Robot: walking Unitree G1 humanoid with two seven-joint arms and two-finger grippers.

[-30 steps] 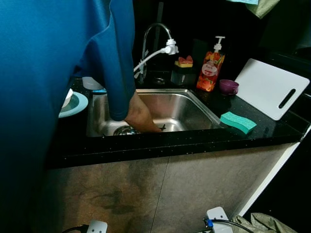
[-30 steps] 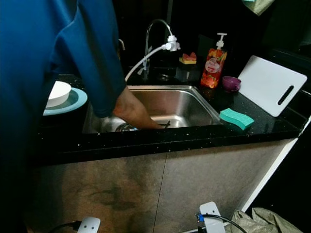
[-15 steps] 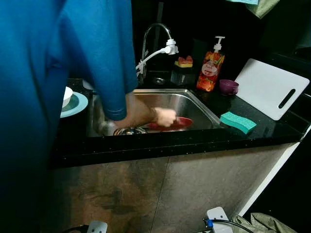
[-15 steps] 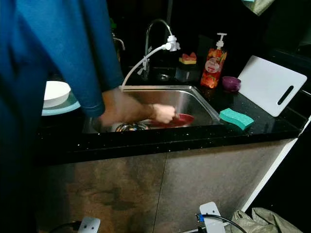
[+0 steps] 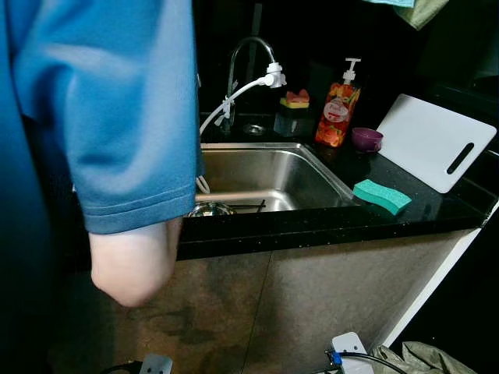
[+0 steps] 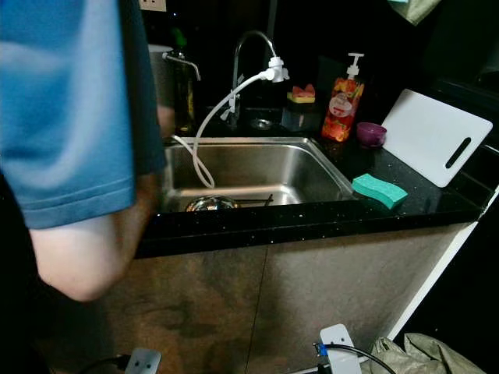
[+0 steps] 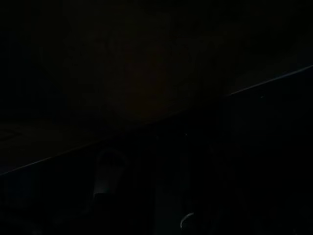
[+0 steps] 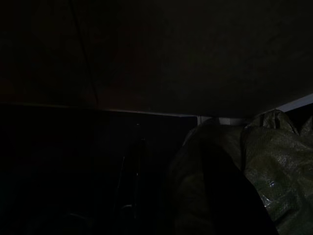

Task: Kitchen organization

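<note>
A person in a blue shirt (image 5: 117, 101) stands close at the left of the steel sink (image 5: 331, 173), with a bare elbow (image 5: 132, 269) hanging in front of the counter edge. In the sink lie a round metal bowl (image 5: 210, 209) and a thin black utensil (image 5: 251, 206). From the curved tap (image 5: 249, 45) a white hose (image 6: 201, 136) droops into the basin. Both my arms hang idle low by the cabinet, and their wrist views are very dark.
On the black counter (image 5: 437, 210) to the right are a green sponge (image 5: 382, 195), a white cutting board (image 5: 433, 140), a purple bowl (image 5: 366, 139), an orange soap bottle (image 5: 337, 114) and a sponge holder (image 5: 295, 101). A green sack (image 5: 421, 358) lies on the floor.
The person's hand has left the sink, and the red plate it held there is gone from the basin. The person's elbow now hangs in front of the counter. The hose droops into the sink.
</note>
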